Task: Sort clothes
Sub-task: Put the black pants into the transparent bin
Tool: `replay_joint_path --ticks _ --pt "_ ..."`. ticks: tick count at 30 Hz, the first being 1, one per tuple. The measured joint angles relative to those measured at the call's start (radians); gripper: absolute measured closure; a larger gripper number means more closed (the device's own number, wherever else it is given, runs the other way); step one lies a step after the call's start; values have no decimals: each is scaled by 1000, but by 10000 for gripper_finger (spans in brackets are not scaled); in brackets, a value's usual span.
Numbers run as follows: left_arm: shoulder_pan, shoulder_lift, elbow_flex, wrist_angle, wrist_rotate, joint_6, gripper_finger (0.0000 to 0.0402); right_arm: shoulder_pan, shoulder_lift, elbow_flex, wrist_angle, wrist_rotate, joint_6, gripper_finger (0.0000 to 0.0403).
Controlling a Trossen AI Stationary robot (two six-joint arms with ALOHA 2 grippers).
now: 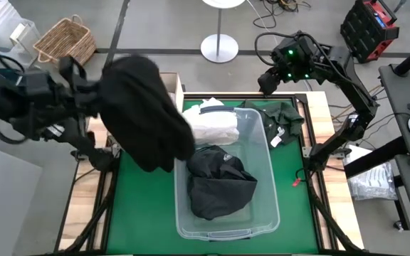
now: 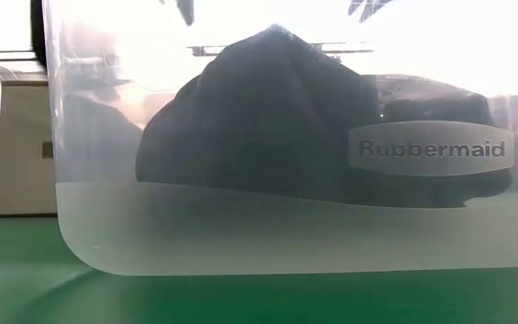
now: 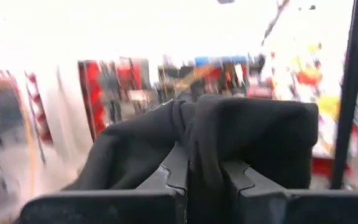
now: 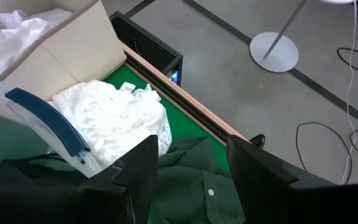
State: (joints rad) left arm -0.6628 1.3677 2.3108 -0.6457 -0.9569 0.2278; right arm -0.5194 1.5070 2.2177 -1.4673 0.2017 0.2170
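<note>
Tub [image 2: 88, 207] wall fills the low view; black garment [image 1: 219, 186] inside. Left claw [image 3: 204, 171], clamped on black cloth [image 1: 142, 110], hangs beside box [image 1: 174, 84]. Right claw [image 4: 191, 163], open and empty, hovers above green shirt [image 1: 283, 115]. White garment [image 1: 212, 124] unsorted; sorting seems midway.

I'm seeing a floppy black fabric garment [image 1: 144, 114] hanging in the air, another crumpled black one [image 1: 219, 185] sitting in the tub, a bunched white lacy one [image 1: 212, 126] lying behind it, and a dark green shirt [image 1: 282, 117] sprawling beside that.
</note>
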Motion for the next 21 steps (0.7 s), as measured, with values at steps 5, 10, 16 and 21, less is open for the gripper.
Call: replay_joint_path --ticks 5,10,16,21 --pt "1 14 0 361 20 336 386 0 0 0 6 0 3 220" --pt "14 30 0 560 148 502 386 0 0 0 8 0 13 220" --pt "84 84 -1 800 257 661 386 0 0 0 11 0 29 220" --pt "193 137 0 856 317 635 386 0 0 0 11 0 29 220"
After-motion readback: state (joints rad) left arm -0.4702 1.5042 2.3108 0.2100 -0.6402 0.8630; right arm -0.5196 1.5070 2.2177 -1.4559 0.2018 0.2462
